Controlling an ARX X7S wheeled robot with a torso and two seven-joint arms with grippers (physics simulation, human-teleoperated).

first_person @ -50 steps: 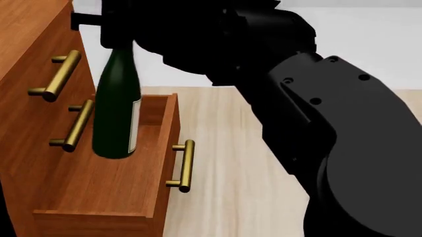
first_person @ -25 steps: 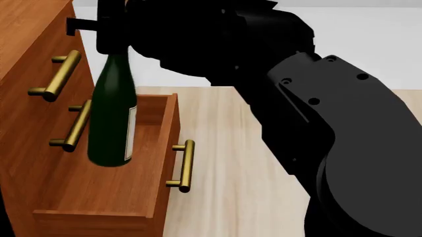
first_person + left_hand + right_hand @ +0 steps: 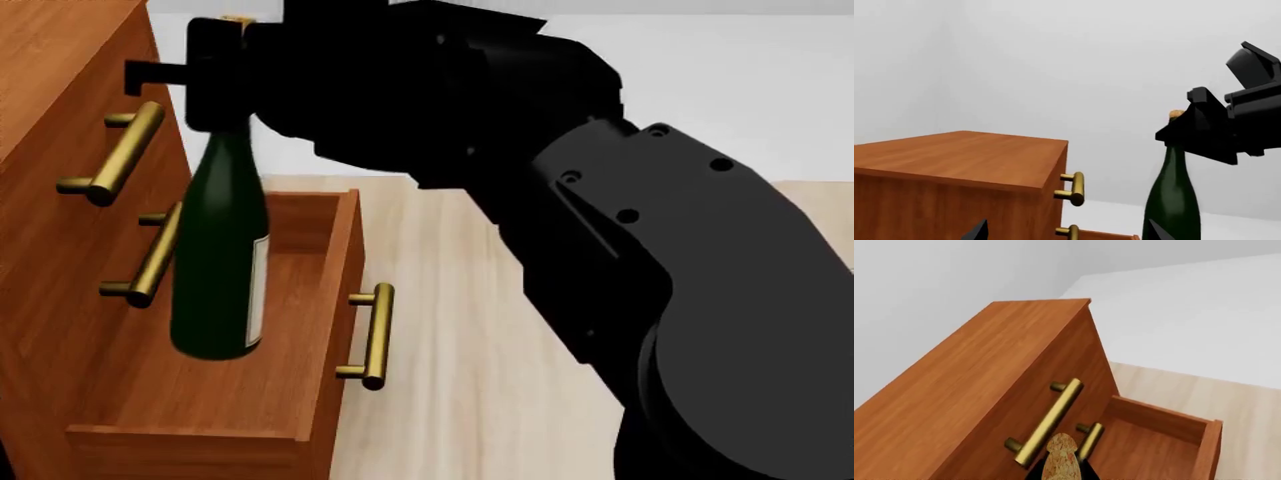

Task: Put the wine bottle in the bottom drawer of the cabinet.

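Pale wood floor lies beside the cabinet [image 3: 54, 60]. My right gripper [image 3: 220, 75] clenches the wine bottle [image 3: 218, 270] neck; it has shifted closer to the cabinet, hanging over the open bottom drawer [image 3: 200, 400], so lowering seems next.

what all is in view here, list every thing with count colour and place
wine bottle: one, dark green with a tan cork and a white label, upright, held by its neck over the open drawer
bottom drawer: one, reddish-brown wood, pulled out at the cabinet's foot, brass bar handle on its front
cabinet: one, reddish-brown wood, left of the robot in the head view
upper drawer handles: two, brass bars, on the cabinet front above the open drawer
floor: light wood planks, past the drawer
right gripper: one, black, closed on the bottle's neck
left gripper: only two dark fingertips show in its wrist view
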